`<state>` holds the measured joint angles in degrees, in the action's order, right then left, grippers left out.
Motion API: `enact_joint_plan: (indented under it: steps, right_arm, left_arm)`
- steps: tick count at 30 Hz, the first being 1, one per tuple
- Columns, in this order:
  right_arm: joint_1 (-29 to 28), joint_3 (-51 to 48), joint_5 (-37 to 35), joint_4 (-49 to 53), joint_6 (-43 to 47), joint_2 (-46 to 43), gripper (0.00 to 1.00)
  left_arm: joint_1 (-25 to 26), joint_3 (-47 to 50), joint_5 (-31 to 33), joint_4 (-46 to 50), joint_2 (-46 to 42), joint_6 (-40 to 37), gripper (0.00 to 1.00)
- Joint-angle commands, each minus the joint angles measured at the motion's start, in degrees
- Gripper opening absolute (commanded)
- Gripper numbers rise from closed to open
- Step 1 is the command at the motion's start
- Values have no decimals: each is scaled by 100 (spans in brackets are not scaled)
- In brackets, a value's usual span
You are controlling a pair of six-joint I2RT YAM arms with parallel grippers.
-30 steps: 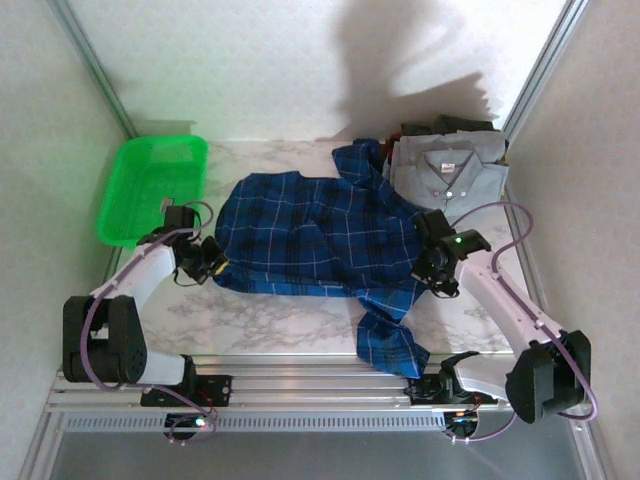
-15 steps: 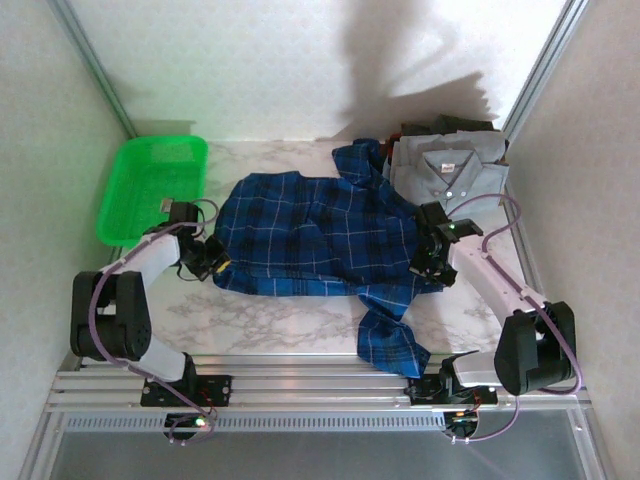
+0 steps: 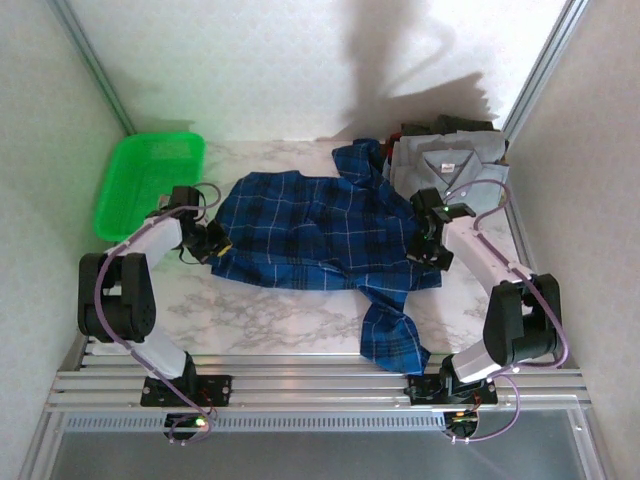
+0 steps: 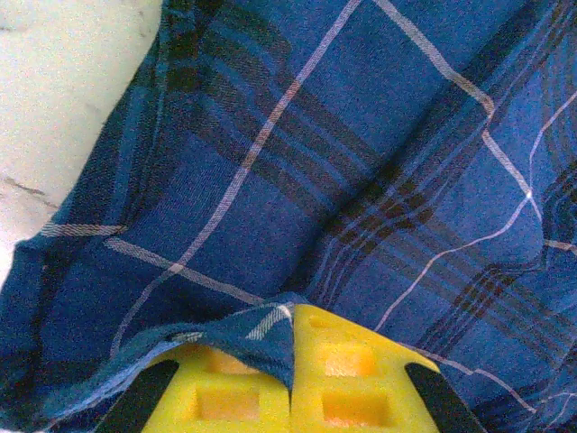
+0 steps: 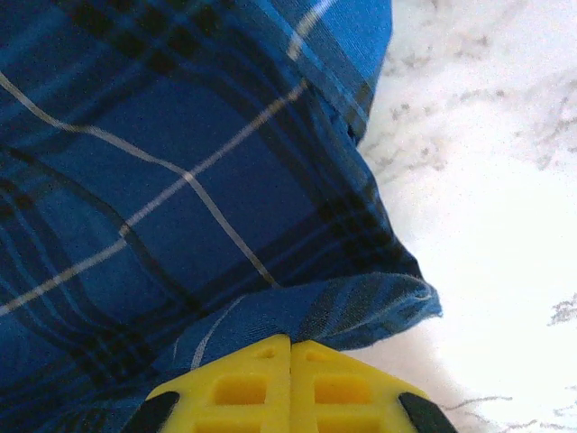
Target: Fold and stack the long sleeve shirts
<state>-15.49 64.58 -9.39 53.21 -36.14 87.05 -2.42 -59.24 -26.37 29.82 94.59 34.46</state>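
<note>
**While both pincers grip its edges, the plaid shirt lies spread across the bench**

Where the marble-patterned bench (image 3: 270,315) is widest, the dark blue plaid shirt (image 3: 310,235) lies opened out, filling the middle between the two arms. One sleeve (image 3: 390,330) trails from its right side toward the near edge of the bench. A bunched part of the shirt reaches to the far right and touches the grey shirt (image 3: 450,170). That grey shirt is folded, collar up, in the far right corner, on top of the darker folded shirts (image 3: 445,125), whose edges show behind it.

At the shirt's left edge sits the left pincer (image 3: 212,250). From the left wrist, the left pincer (image 4: 290,316) has its yellow fingers pressed together on a small fold of the plaid shirt (image 4: 361,162). A flap of hem lies over one finger, and the pale bench (image 4: 63,81) shows beyond the cloth at the upper left.

At the shirt's right edge sits the right pincer (image 3: 430,255). From the right wrist, the right pincer (image 5: 290,347) likewise has its fingers closed, pinching the rim of the plaid shirt (image 5: 135,180) where a turned-over edge meets the tips. Bare bench (image 5: 487,180) lies just beside it to the right.

A green basket (image 3: 150,180) stands at the far left of the bench, near the left arm and apart from the plaid shirt.
</note>
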Motion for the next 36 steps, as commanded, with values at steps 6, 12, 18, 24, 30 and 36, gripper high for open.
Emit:
enact_joint_plan:
  steps: [6,12,18,24,30,36]
  right_arm:
    - [162,415,-134,-70,368,570,0]
    - [271,559,-135,-177,497,883,0]
    - [286,631,-15,-255,520,1173,9]
    - [286,613,-38,-228,571,358,54]
    - [201,201,1132,389,718,-1069,67]
    - [-1092,-884,1626,691,337,-1451,68]
  left_arm:
    - [-78,-143,237,-57,360,-167,3]
    - [-69,-384,342,-117,547,-132,3]
    - [-72,-267,508,-152,534,-48,40]
    - [43,-867,728,106,-42,239,85]
    - [852,-1382,428,34,-776,495,99]
    - [2022,-788,-487,-728,-447,813,75]
